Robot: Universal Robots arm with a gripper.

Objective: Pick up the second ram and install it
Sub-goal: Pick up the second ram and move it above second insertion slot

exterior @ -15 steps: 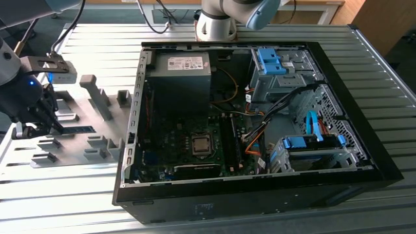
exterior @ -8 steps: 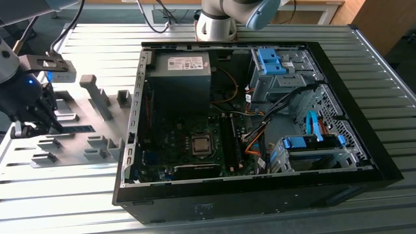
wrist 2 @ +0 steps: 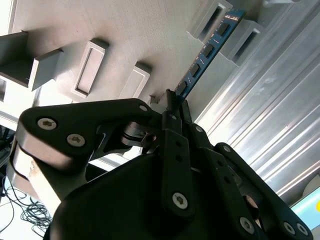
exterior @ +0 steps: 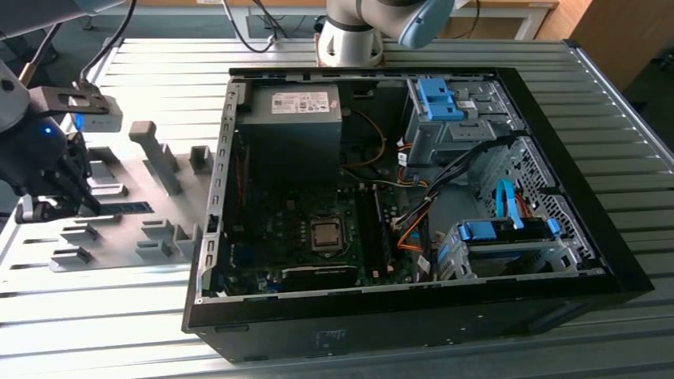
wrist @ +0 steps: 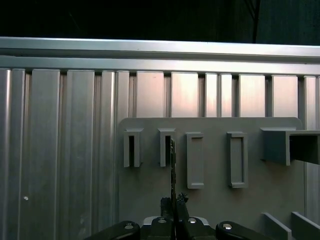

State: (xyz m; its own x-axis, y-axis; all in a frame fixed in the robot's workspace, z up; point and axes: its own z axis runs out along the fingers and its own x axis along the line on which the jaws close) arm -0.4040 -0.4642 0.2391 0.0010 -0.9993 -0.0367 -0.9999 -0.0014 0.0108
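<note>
The second ram (wrist 2: 207,52) is a thin blue stick with dark chips. It is held on edge above the grey holder plate (wrist 2: 130,35), its far end between two grey holder blocks (wrist 2: 212,17). In the first wrist view the second ram (wrist: 172,165) shows edge-on beside a slotted block. In the exterior view the second ram (exterior: 129,208) is held above the plate at the left, outside the open computer case (exterior: 421,308). My gripper (wrist 2: 172,99) is shut on the near end of the stick, its black fingers (wrist: 165,202) pressed against both faces. The gripper (exterior: 65,201) hangs low over the plate.
Grey upright blocks (exterior: 158,154) stand on the plate around the gripper. The case holds the motherboard (exterior: 316,229), a power supply (exterior: 290,118), blue drive clips (exterior: 437,99) and loose cables (exterior: 421,213). The ribbed metal table (exterior: 106,316) lies all around.
</note>
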